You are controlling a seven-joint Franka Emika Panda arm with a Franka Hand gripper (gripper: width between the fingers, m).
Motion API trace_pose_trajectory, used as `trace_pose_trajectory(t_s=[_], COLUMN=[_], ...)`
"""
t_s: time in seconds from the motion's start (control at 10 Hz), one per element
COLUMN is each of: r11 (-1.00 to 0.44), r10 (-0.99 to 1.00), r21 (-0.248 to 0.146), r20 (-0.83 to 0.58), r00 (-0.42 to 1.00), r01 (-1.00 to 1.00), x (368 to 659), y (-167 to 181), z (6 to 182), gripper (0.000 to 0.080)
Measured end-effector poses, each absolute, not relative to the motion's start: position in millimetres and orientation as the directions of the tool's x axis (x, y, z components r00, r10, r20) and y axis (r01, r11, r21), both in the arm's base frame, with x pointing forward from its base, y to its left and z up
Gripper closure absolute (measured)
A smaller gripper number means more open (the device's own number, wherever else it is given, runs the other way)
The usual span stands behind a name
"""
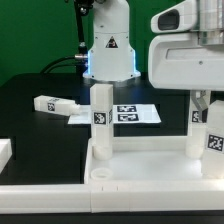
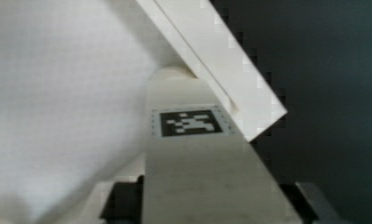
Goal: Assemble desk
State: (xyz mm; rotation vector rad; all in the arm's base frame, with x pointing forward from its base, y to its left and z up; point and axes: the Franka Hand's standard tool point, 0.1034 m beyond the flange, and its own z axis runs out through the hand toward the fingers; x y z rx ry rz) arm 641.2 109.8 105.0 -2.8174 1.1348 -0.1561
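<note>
From the exterior view, the desk's tabletop (image 1: 120,168) lies across the front of the black table, rim up, with one leg (image 1: 101,122) already standing upright in a socket toward the exterior view's left. At the exterior view's right the gripper (image 1: 203,112) hangs straight down over a second leg (image 1: 212,135), which also stands upright at the tabletop's corner, its tag facing the camera. The gripper's fingers reach down around the top of that post, so the leg lies directly below the wrist with its long axis vertical, in line with the gripper's own axis. A third leg (image 1: 57,104) lies flat on the table well behind, toward the exterior view's left, and the marker board (image 1: 128,114) sits flat near the robot's base (image 1: 108,52). Whether the jaws are pressing on the post I cannot tell from here. In the wrist view the second leg (image 2: 197,160) runs away from the camera between the two dark fingertips (image 2: 121,200), its tag plainly visible, and the tabletop's white floor and raised rim (image 2: 209,60) lie beyond its far end. The fingertips sit close on either side of the post, yet contact is not clear, so grip or gap I cannot say. My guess is that any twist or push must follow that vertical axis.
</note>
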Motion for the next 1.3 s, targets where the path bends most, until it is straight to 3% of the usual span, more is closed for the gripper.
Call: trace_pose_trajectory(t_s=[0.2, 0.4, 0.6, 1.2, 1.3], r11=[-0.367, -0.030, 0.140, 0.390, 0.382], r10=[-0.929, -0.996, -0.985, -0.916, -0.919], r21=[-0.113, -0.107, -0.095, -0.062, -0.063], r20=[-0.014, -0.084, -0.117, -0.133, -0.133], r00=[0.371, 0.039, -0.128, -0.379, -0.371], r01=[-0.923, -0.994, -0.986, -0.919, -0.922], x=[638.4, 638.6, 638.4, 639.5, 639.4], y=[106.7, 107.4, 110.6, 107.0, 107.2], z=[105.3, 104.1, 103.8, 103.7, 103.7], gripper=[0.0508, 0.0510, 0.0510, 0.0509, 0.0277])
